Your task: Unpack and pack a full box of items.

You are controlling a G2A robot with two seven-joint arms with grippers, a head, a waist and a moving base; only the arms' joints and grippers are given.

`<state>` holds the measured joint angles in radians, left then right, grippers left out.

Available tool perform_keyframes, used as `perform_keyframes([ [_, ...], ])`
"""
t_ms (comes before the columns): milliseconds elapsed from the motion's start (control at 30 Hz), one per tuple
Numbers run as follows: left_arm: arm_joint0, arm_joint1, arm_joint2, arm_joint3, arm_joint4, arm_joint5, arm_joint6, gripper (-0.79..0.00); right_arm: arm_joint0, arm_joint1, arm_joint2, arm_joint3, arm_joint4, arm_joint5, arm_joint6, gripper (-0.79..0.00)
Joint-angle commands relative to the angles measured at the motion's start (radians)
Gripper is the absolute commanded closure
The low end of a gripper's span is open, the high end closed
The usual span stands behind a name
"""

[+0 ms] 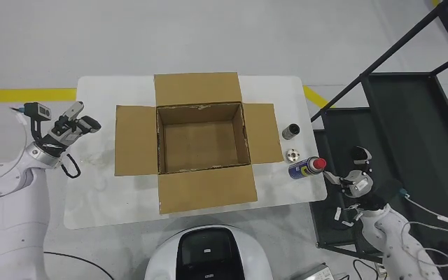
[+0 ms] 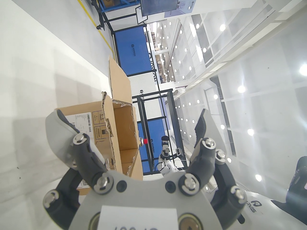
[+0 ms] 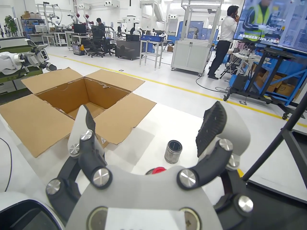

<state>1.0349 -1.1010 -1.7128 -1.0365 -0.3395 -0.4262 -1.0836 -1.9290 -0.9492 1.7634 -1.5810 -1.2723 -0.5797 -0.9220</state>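
Cardboard box (image 1: 136, 140) sits mid-table, all four flaps folded out, inside bare, brown floor visible. It is ahead of both claws and between them, touching neither.

Right claw (image 3: 150, 111) is spread wide and holds nothing. It hangs off the table's edge, pointing at the box. Spray can (image 1: 306, 167) with a red cap stands upright closest to this claw, the cap just under the palm; can't tell if anything touches. Metal cylinder (image 3: 173, 151) stands upright a bit farther ahead of the claw, in line with the gap between its fingers and short of the box's near flap. Small round metal part (image 1: 292, 153) lies between the can and the cylinder; its shape is too small to tell.

Left claw (image 2: 130, 118) is also spread wide and holds nothing. It hangs over the opposite table edge, box side wall ahead of it, apart.

White table (image 1: 98, 203) carries everything.
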Motion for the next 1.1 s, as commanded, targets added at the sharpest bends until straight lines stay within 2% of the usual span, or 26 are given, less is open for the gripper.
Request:
perform_keyframes([
  [0, -0.006, 0.002, 0.007, 0.015, 0.009, -0.004, 0.003, -0.785, -0.008, 0.000, 0.010, -0.034, -0.001, 0.000, 0.051, -0.785],
  [133, -0.023, 0.005, 0.024, 0.047, 0.025, -0.018, 0.014, -0.785, -0.024, -0.003, 0.029, -0.110, 0.007, 0.018, 0.102, -0.785],
  [267, -0.027, 0.007, 0.028, 0.057, 0.003, -0.028, 0.016, -0.785, -0.031, -0.009, 0.043, -0.100, 0.035, 0.046, 0.083, -0.785],
  [467, -0.027, 0.013, 0.022, 0.047, -0.020, -0.026, 0.028, -0.785, -0.011, -0.020, 0.013, 0.006, 0.010, 0.078, -0.014, -0.785],
  [700, -0.009, 0.019, 0.023, -0.017, -0.056, -0.030, 0.034, -0.785, 0.076, -0.039, -0.082, 0.170, -0.044, 0.143, -0.117, -0.785],
  [1067, -0.009, 0.019, 0.023, -0.017, -0.056, -0.030, 0.034, -0.785, 0.192, -0.065, -0.197, 0.369, -0.103, 0.193, -0.226, -0.785],
])
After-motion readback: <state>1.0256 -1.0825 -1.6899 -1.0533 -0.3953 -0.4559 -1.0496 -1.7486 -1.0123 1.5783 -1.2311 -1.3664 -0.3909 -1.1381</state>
